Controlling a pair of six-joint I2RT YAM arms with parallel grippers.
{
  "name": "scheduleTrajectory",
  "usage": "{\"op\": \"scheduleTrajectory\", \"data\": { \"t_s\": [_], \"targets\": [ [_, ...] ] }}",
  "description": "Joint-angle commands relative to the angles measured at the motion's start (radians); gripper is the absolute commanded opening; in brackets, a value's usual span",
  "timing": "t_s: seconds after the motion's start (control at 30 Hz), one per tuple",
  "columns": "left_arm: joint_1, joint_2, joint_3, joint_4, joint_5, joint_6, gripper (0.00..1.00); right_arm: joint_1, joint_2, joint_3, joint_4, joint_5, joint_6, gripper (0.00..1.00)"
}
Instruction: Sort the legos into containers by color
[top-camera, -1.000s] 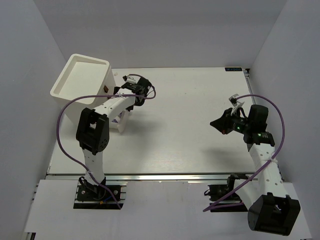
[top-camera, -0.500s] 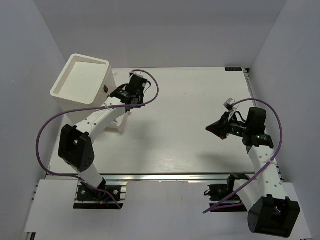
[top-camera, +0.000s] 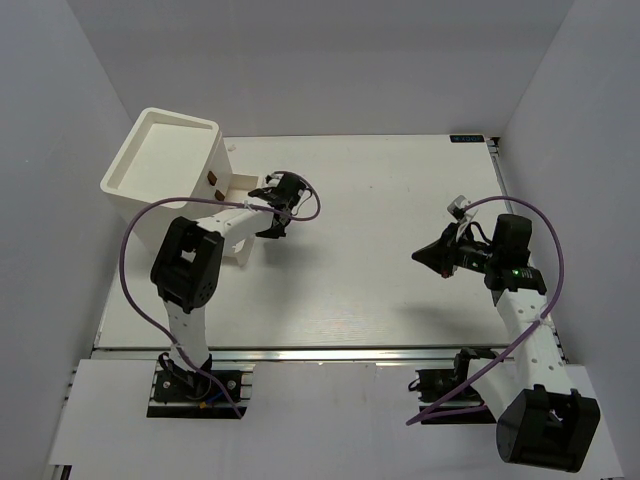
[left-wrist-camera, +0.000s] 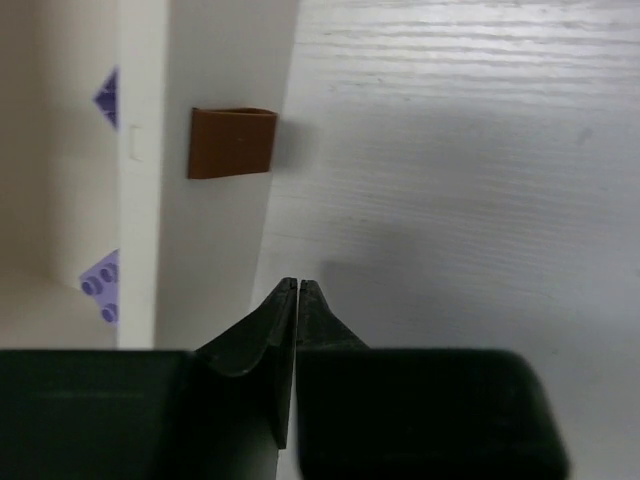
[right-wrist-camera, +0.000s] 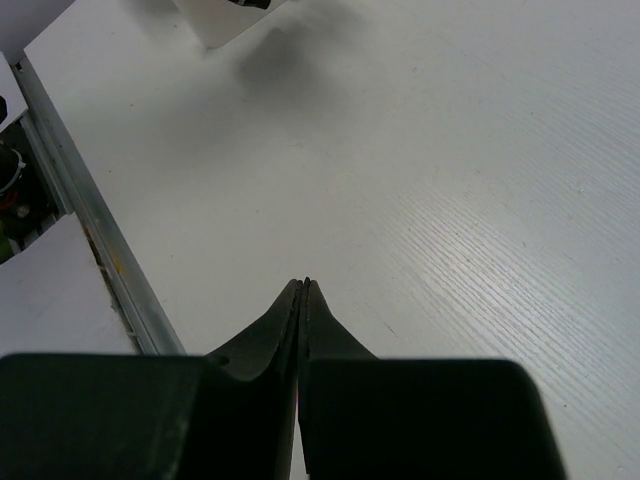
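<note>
The right pincer (right-wrist-camera: 303, 285) is clenched on nothing. Its tips press together above the bare surface (top-camera: 360, 290) toward the right edge, well apart from everything else.

Farther in and to the left, the left pincer (left-wrist-camera: 297, 288) is also clenched and empty. Its tips sit low at the foot of the front wall of a pulled-out drawer (left-wrist-camera: 215, 240), to one side of the brown knob (left-wrist-camera: 232, 142). Whether they touch that wall is hard to say from the wrist view.

Past the wall, inside the drawer, two lavender legos (left-wrist-camera: 102, 285) show at the picture's left side, each partly cut off.

Behind it, at the far left corner of the surface, stands the tall cream-white box (top-camera: 180, 118) with its recessed top. The drawer juts from the side of the box that faces the middle of the surface.
</note>
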Motion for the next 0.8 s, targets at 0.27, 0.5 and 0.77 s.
{"op": "scheduleTrajectory", "data": {
  "t_s": [0.27, 0.5, 0.77],
  "targets": [
    [0.007, 0.053, 0.033, -0.048, -0.247, 0.0, 0.41, 0.008, 0.013, 0.004, 0.03, 0.006, 0.007, 0.0],
    [0.028, 0.069, 0.05, -0.062, -0.327, 0.006, 0.63, 0.008, 0.018, 0.006, 0.028, 0.005, 0.01, 0.0],
    [0.083, 0.101, 0.099, -0.077, -0.353, 0.029, 0.74, 0.008, 0.025, 0.008, 0.03, 0.005, 0.01, 0.0]
  ]
}}
